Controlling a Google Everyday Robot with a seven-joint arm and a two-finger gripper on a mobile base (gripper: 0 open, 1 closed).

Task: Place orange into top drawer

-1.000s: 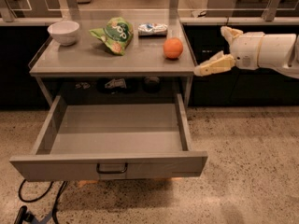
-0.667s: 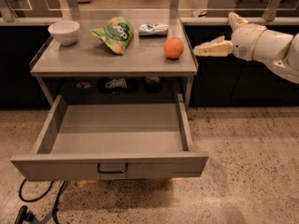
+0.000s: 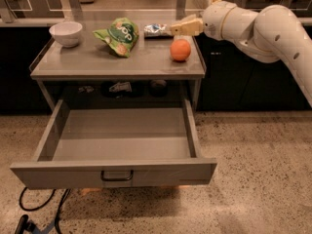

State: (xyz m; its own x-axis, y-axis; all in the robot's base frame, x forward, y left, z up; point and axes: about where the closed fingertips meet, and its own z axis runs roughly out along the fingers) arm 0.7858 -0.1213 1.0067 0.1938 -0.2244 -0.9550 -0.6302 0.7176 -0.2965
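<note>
Count the items before you proceed.

- One orange (image 3: 180, 49) rests on the surface (image 3: 83, 65), near the right edge and towards the front right corner.
- One white bowl (image 3: 66, 33) sits at the back left corner.
- One green snack bag (image 3: 118, 35) lies at the middle of the surface.
- One flat foil packet (image 3: 156, 29) lies along the back edge, between the bag and the gripper.
- One top drawer (image 3: 73, 173) stands pulled fully out below the front edge. Its tray holds nothing, and its one dark handle (image 3: 117, 175) is at the centre of the front panel.
- One gripper (image 3: 192, 11) hangs over the back right corner. Its fingers are spread wide and hold nothing. The lower finger (image 3: 186, 26) points left, just behind and above the orange, apart from it.

Compare with the frame 0.7 s earlier. There the gripper was out beyond the right edge; it has now travelled left over the surface. You see the orange, bowl, bag and packet where they were, and the drawer just as far out.
</note>
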